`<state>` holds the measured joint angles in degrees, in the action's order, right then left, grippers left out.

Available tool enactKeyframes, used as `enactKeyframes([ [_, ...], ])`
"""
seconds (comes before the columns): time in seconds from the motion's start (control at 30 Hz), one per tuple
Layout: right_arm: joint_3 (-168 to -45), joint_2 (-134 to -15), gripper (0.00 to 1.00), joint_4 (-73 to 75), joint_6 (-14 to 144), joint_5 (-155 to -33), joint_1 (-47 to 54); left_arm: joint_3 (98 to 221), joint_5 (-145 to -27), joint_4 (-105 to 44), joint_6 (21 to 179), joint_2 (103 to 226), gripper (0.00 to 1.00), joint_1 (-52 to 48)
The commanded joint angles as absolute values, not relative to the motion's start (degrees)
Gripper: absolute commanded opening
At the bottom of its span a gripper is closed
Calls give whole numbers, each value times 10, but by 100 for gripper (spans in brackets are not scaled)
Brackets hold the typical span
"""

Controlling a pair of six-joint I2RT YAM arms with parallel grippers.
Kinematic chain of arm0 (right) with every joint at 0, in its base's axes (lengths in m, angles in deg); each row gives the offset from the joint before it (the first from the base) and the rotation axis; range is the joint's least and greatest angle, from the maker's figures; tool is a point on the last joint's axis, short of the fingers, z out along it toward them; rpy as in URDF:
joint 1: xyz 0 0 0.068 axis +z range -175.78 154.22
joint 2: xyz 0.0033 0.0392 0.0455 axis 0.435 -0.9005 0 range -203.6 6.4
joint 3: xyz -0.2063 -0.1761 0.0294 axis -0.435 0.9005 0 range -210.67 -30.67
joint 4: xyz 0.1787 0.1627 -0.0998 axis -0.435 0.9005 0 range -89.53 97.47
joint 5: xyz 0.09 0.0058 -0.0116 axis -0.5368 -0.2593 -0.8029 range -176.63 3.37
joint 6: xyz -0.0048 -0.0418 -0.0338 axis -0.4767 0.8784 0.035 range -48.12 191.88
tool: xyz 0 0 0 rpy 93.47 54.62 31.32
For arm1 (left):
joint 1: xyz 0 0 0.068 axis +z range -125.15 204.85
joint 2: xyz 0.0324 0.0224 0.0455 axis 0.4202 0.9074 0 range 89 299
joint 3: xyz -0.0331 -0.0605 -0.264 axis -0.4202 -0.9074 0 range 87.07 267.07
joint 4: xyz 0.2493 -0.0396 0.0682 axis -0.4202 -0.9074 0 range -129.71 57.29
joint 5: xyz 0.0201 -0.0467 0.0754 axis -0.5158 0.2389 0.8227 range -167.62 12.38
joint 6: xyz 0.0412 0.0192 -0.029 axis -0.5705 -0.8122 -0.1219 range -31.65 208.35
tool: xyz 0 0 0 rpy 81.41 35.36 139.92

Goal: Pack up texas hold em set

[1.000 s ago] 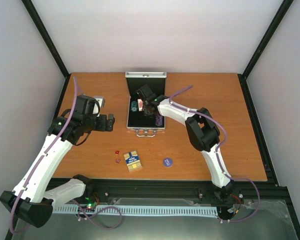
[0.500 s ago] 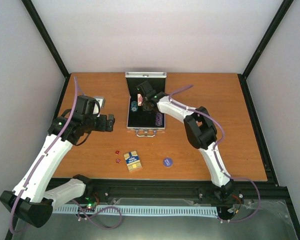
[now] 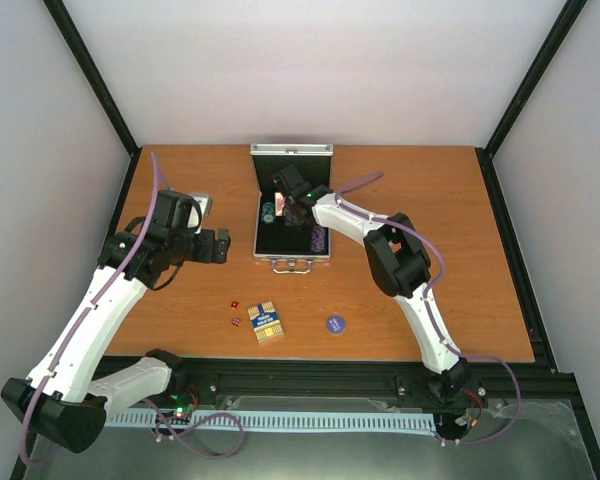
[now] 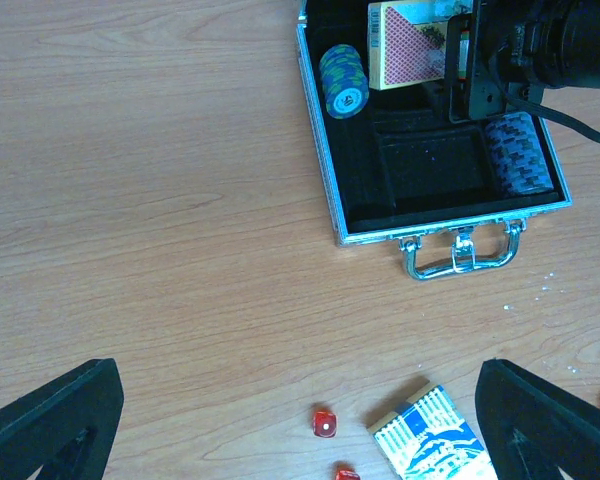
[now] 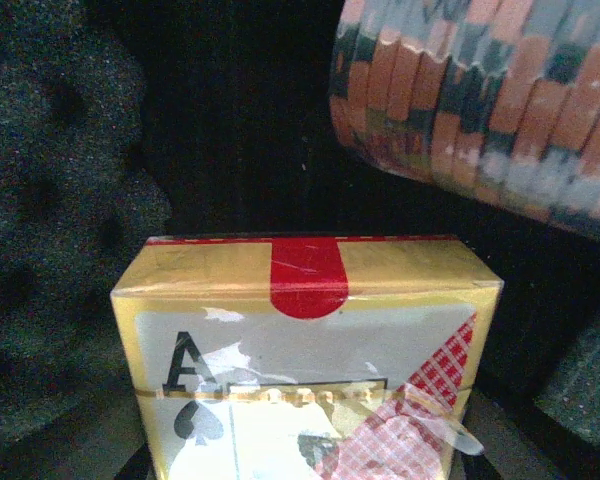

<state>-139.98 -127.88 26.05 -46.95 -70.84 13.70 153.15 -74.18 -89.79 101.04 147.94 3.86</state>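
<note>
From above, the open case (image 3: 292,257) is seen by the back edge of the bench (image 3: 430,200). The right gripper (image 3: 285,192) is inside it, closed on the red deck (image 3: 280,181). The left gripper (image 3: 223,246) is held wide, left of the case. Near the front edge are laid the dice (image 3: 234,304), the blue-yellow deck (image 3: 266,321) and the blue disc (image 3: 335,323), with bare wood around them.

From the left wrist, the red deck is seen at the case's back wall, beside green chips (image 4: 342,80).

From the right wrist, orange chips (image 5: 490,110) are seen just past it.

Dice (image 4: 323,424), loose deck (image 3: 266,321), disc (image 3: 334,323) left to right on the table (image 3: 430,250) before the case (image 4: 430,165)
</note>
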Motion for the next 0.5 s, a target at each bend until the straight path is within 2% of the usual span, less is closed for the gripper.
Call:
enactKeyframes([
  [0.0,-1414,-1278,32,265,-511,-695,133,1535,-736,-895,998,1481,99,37],
  [0.07,-1407,-1275,40,263,-516,-698,131,1535,-735,-895,998,1481,99,37],
  [0.17,-1400,-1271,44,260,-518,-697,130,1534,-734,-895,997,1481,99,37],
  [0.37,-1398,-1271,71,260,-530,-700,129,1535,-734,-895,996,1481,99,37],
  [0.47,-1399,-1272,76,257,-532,-699,128,1535,-734,-895,996,1481,99,37],
])
